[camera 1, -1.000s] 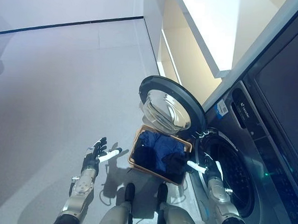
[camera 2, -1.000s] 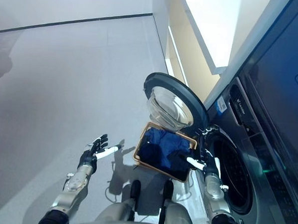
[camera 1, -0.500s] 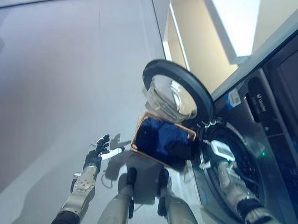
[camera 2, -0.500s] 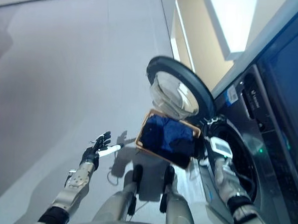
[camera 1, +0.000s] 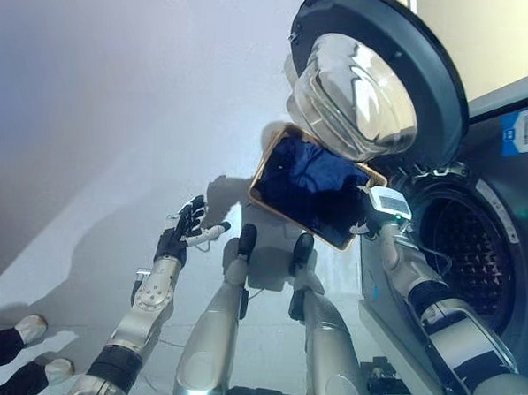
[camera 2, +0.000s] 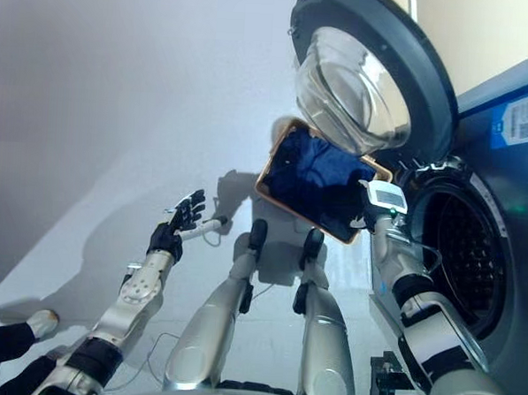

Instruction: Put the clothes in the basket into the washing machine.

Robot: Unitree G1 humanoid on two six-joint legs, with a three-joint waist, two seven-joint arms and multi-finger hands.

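Note:
A brown basket stands on the floor under the open round door of the washing machine. Blue and dark clothes fill it. The machine's drum opening is at the right, beside the basket. My right hand is at the basket's right corner, next to the drum opening. Its fingers are hidden against the dark clothes. My left hand is open with spread fingers over the floor, left of the basket and apart from it.
The washing machine's dark front fills the right side. A person's dark legs and light shoes show at the lower left on the grey floor. A pale wall or cabinet is at the top right.
The whole picture has shifted, so the camera has moved: basket and door show larger and higher. My right hand stays at the basket's right side. My left hand stays open.

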